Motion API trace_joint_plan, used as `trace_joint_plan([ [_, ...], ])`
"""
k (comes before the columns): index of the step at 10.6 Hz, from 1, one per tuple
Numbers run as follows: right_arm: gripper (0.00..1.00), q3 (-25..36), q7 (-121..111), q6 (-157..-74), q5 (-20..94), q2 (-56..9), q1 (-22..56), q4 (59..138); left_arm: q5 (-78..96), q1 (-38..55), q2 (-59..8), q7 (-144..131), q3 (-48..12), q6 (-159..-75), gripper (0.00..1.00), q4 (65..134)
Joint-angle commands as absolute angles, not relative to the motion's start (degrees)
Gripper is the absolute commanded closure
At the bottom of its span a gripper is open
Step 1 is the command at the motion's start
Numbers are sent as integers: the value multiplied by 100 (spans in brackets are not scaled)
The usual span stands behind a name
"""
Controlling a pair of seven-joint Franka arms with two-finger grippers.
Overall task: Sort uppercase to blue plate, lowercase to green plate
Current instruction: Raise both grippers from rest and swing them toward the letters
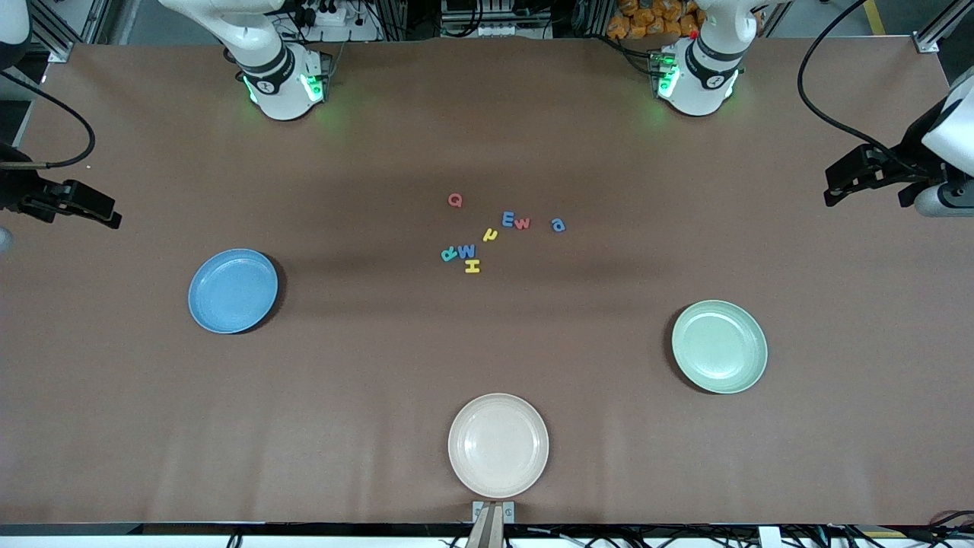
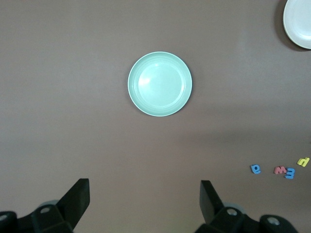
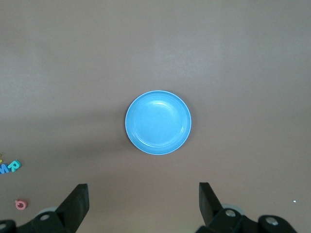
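You have nothing sorted yet: the blue plate and green plate sit empty, and all eight letters lie clustered mid-surface, farther from the front camera than both plates. Your left gripper and right gripper wait at their own ends of the surface, fingers wide, holding nothing.

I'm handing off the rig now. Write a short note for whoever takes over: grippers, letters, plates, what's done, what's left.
Left gripper: open, empty, waiting at its table end.
Right gripper: the same at its own end.
Letters lie mid-table: Q, E, w, a, r, M, R, H.
Blue plate, green plate and cream plate hold nothing.
Done: nothing.
Left: Q, E, M, R, H to blue; w, a, r to green.
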State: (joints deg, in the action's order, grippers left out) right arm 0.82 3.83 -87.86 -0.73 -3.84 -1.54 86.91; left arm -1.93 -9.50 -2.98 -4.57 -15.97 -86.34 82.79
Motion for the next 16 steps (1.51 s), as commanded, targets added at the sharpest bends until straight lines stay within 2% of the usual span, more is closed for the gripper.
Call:
trace_joint_plan([
  [1,0,35,448,-8780,-35,-202,-202,8886,-247,-967,-211,-352,-1591,-8534,0,8279],
  [6,0,0,474,-8745,-9,-202,-193,8930,35,-888,-447,-334,-1652,-8543,0,8367],
  [7,0,-70,536,-8797,-9,-202,-115,9043,174,-896,-518,-343,-1696,-8604,0,8550],
  [10,0,-491,1062,-9525,105,-114,-88,9798,545,-914,-343,-447,-1827,-9350,0,9604],
  [12,0,-991,1781,-9939,132,-105,-88,10176,545,-914,-238,-536,-1977,-9972,0,10332],
  [16,0,-1860,2616,-11316,132,-123,79,11335,536,-914,-71,-2019,-2986,-10984,0,11528],
])
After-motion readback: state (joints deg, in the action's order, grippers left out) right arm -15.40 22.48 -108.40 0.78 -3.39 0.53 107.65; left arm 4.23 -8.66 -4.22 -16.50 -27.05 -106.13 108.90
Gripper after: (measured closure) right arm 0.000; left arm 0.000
